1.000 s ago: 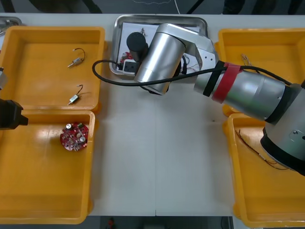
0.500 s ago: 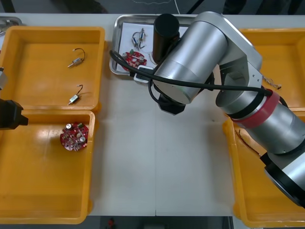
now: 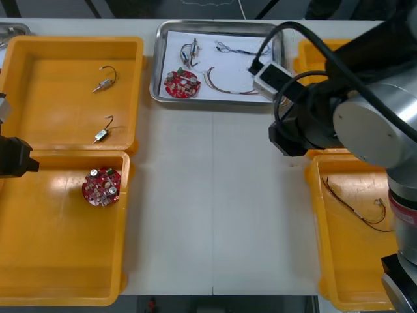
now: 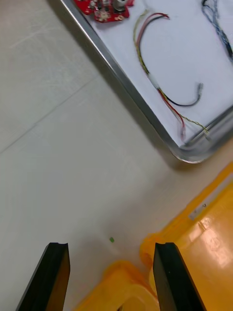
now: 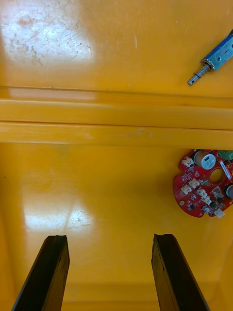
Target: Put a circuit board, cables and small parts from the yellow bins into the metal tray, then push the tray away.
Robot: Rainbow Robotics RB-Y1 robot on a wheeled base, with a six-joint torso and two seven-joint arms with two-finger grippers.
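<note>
Pale table (image 4: 58, 146) lies beneath wide right hand (image 4: 110, 272) near metal tray (image 4: 127, 82); left hand (image 5: 109, 272) wide above a yellow bin (image 5: 97, 194).

Silver-grey right arm (image 3: 371, 124), black joints, looped black cable (image 3: 287, 25) (white connector block (image 3: 272, 77)); fingers (image 4: 54, 277) black.

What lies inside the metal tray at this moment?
Inside the metal tray: a red circuit board, small metal parts, a red and yellow cable and a twisted blue and white cable. The right arm covers its near right corner in the front view.
</note>
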